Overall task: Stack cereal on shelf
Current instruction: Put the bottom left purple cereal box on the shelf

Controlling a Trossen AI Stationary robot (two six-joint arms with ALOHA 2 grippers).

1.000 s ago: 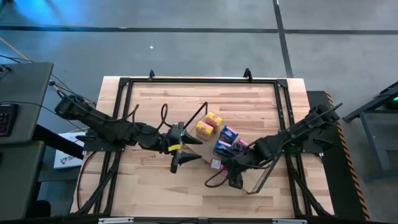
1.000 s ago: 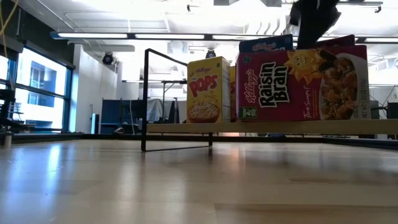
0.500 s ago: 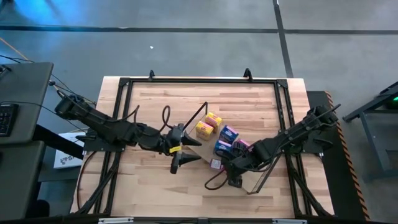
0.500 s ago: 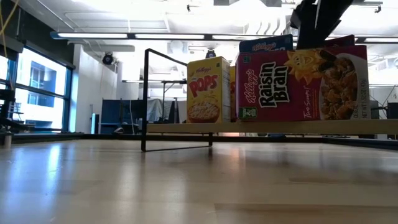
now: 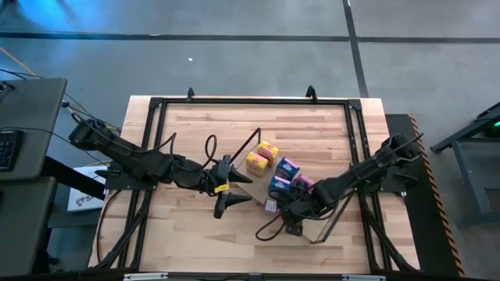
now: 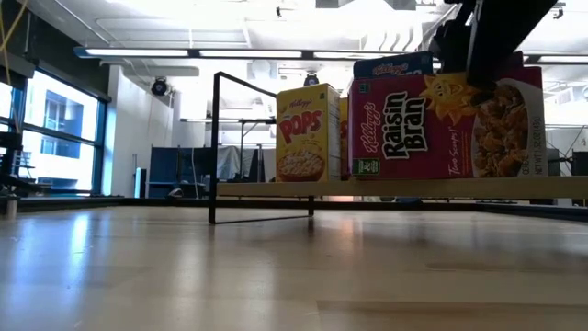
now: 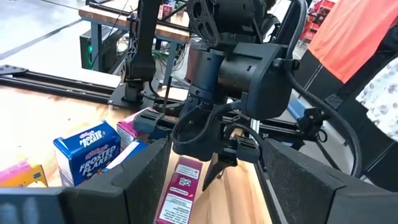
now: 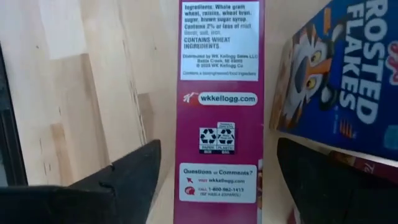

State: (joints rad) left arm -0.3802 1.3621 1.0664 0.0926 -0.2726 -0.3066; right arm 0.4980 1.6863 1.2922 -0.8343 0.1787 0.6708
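Right gripper (image 5: 286, 219) lower centre, fingers apart, straddling a pink cereal box (image 8: 219, 112) on the shelf (image 5: 254, 176). Left gripper (image 5: 222, 208) left of centre, fingers apart, holding nothing.

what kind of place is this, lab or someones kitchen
Most likely a robotics lab or workshop, not a kitchen. The low view shows a large open room with strip lights on the ceiling, the high view shows a bare concrete floor, and the left wrist view shows metal equipment benches behind the table.

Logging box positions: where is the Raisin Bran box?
The Raisin Bran box stands on the shelf, right of the Pops box, in the low view.
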